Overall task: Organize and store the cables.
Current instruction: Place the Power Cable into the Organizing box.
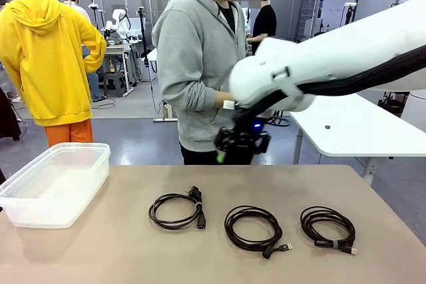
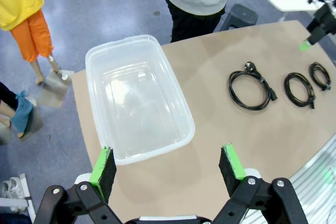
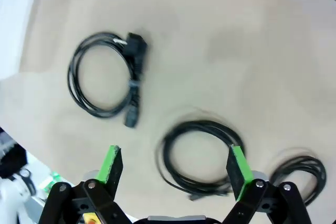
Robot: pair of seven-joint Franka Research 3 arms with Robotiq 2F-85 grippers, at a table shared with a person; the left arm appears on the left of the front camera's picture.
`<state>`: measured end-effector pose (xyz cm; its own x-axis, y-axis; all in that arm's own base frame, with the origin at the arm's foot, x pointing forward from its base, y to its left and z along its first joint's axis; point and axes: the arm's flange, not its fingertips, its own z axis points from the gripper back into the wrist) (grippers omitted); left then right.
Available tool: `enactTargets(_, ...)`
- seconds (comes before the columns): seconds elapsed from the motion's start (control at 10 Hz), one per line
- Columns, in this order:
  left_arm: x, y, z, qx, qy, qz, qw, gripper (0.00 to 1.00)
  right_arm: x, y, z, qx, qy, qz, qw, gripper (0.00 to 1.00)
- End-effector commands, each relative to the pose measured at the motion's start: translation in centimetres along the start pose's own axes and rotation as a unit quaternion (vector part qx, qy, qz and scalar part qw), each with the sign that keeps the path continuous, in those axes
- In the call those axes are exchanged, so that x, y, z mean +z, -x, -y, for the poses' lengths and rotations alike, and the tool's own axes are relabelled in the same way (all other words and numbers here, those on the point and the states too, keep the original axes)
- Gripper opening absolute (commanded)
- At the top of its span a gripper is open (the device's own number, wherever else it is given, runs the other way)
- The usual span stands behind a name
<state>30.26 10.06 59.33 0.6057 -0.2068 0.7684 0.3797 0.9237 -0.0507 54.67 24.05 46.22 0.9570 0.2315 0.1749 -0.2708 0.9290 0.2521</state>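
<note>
Three cables lie in one row on the table (image 1: 100,257), well apart from each other, each wound into a flat round coil. That spacing probably lets each be picked up singly without snagging a neighbour. The left cable (image 1: 200,212) has a chunky power plug, while the middle cable (image 1: 269,252) and right cable (image 1: 331,244) end in small USB plugs. One clear plastic bin (image 1: 46,211) stands open at the robot's left end of the table with nothing in it, so no cable is stored yet. The right gripper (image 3: 175,166) hangs above the row with its fingers spread wide and nothing between them; it looks down on the middle coil, likely lining up a first pick. The left gripper (image 2: 167,167) hovers high just short of the bin's near edge, fingers also spread and holding nothing — it seems to be waiting there. One person (image 1: 193,64) stands at the far side.
</note>
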Motion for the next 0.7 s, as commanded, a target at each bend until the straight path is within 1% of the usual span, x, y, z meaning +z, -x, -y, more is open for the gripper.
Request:
enactTargets(0.0, 0.0, -0.1, 0.1, -0.001, 0.002, 0.002, 1.000, 1.00, 2.7, 4.1, 6.0, 0.064, -0.030, 0.007, 0.997, 1.00)
enactTargets(0.1, 0.0, -0.1, 0.1, -0.001, 0.002, 0.002, 1.000, 1.00, 4.2, 5.5, 8.7, 0.089, -0.026, 0.022, 0.995, 1.00)
enactTargets(0.2, 0.0, -0.1, 0.1, -0.001, 0.002, 0.002, 1.000, 1.00, 6.0, 7.2, 11.5, 0.112, -0.036, 0.054, 0.992, 1.00)
enactTargets(0.3, 0.0, -0.1, 0.1, -0.001, 0.002, 0.002, 1.000, 1.00, 7.6, 8.8, 13.7, 0.142, -0.026, 0.072, 0.987, 1.00)
enactTargets(0.4, 0.0, -0.1, 0.1, -0.001, 0.002, 0.002, 1.000, 1.00, 9.6, 11.2, 16.1, 0.190, -0.006, 0.102, 0.977, 1.00)
enactTargets(0.5, 0.0, -0.1, 0.1, -0.001, 0.002, 0.002, 1.000, 1.00, 10.6, 12.4, 17.5, 0.217, 0.011, 0.121, 0.968, 1.00)
enactTargets(0.6, 0.0, -0.1, 0.1, -0.001, 0.002, 0.002, 1.000, 1.00, 12.5, 14.7, 19.8, 0.236, -0.019, 0.157, 0.959, 1.00)
